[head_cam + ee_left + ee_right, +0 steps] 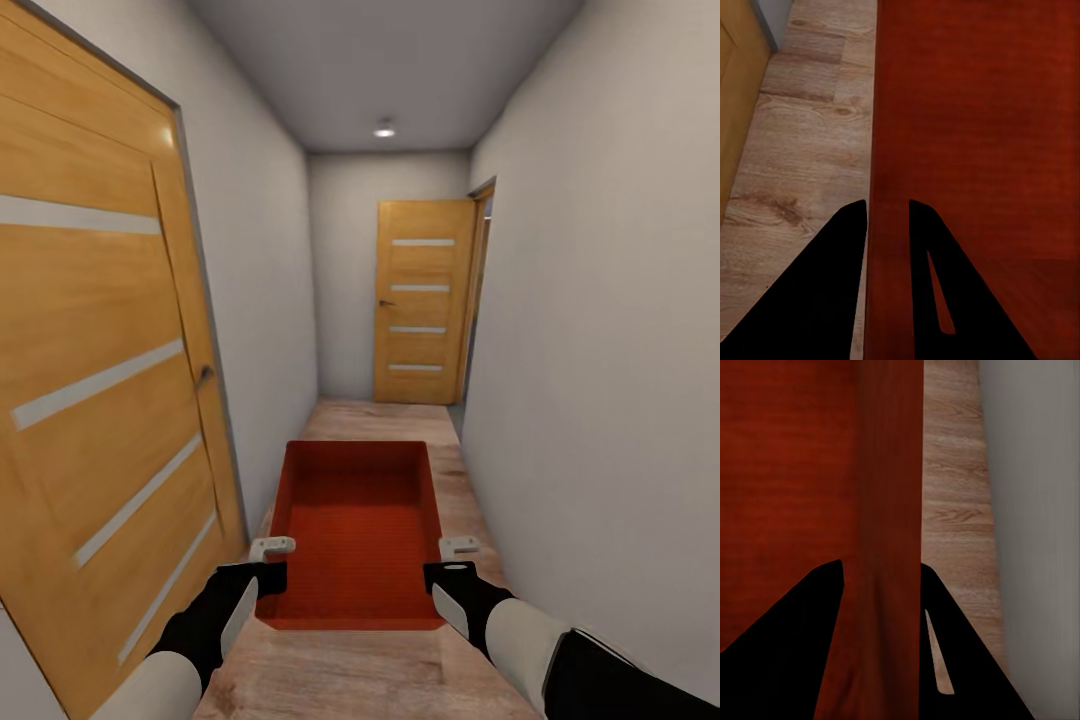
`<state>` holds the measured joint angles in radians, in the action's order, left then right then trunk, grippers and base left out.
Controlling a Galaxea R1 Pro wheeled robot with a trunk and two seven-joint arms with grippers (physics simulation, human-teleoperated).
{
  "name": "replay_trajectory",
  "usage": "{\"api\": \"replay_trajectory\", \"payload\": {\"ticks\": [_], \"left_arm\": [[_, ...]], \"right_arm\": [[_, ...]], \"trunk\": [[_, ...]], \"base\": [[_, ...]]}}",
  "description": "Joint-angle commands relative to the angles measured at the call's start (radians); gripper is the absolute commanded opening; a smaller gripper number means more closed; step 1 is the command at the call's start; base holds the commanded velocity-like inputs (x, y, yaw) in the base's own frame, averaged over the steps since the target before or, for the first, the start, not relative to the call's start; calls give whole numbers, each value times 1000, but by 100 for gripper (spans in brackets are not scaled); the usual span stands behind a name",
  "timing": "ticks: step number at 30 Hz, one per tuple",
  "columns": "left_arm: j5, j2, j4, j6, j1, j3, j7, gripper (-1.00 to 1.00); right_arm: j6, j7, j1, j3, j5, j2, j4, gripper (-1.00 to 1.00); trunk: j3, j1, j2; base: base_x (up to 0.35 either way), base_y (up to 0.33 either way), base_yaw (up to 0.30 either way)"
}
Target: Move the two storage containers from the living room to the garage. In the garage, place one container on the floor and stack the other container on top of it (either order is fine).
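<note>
Robot is in a narrow white-walled corridor with light wood plank flooring (pixel 400 420), carrying one orange-red, open-topped, ribbed rectangular storage container (pixel 355 540) out in front of it, lower centre of the head view.

Grip: two-handed. Left end effector (pixel 268 560) sits at the container's left long wall near the near corner; right end effector (pixel 455 560) mirrors it on the right wall. In the left wrist view the two dark fingers (pixel 832 285) straddle the red wall, one outside over the floor, one inside the bin. Same in the right wrist view, fingers (pixel 795 645) either side of the wall. Both read as clamped on the container wall.

Geometry: the container's long axis runs straight ahead, away from the robot, aligned with the corridor. Both arms are equally near, each holding its own side, so the load sits centred between them.

Surroundings: a large light wooden door with frosted glass strips (pixel 100 380) fills the left of the frame, closed. A second matching door (pixel 422 300) stands at the far end, upper centre-right, with an opening just beside it on the right wall.

Judgement: transit phase, nothing stacked yet; no grey concrete here. Corridor is tight, so wall clearance on both sides is the risk.
</note>
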<state>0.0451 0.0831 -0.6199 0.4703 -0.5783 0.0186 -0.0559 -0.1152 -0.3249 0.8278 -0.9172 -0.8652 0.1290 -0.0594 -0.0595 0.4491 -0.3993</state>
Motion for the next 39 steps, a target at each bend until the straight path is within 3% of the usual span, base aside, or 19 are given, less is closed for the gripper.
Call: {"api": "replay_trajectory", "payload": {"ticks": [1,39], "left_arm": [[-11,0,-1,6,0,2,-9,-100],[-10,0,-1,7,0,3,-8,-100]], "right_arm": [[-6,-26,1,1,8,-8,0,-100],[-6,-26,1,1,8,-8,0,-100]], "trunk": [[0,1,-1],[0,1,-1]], "base": [[323,0,-2],[323,0,0]]}}
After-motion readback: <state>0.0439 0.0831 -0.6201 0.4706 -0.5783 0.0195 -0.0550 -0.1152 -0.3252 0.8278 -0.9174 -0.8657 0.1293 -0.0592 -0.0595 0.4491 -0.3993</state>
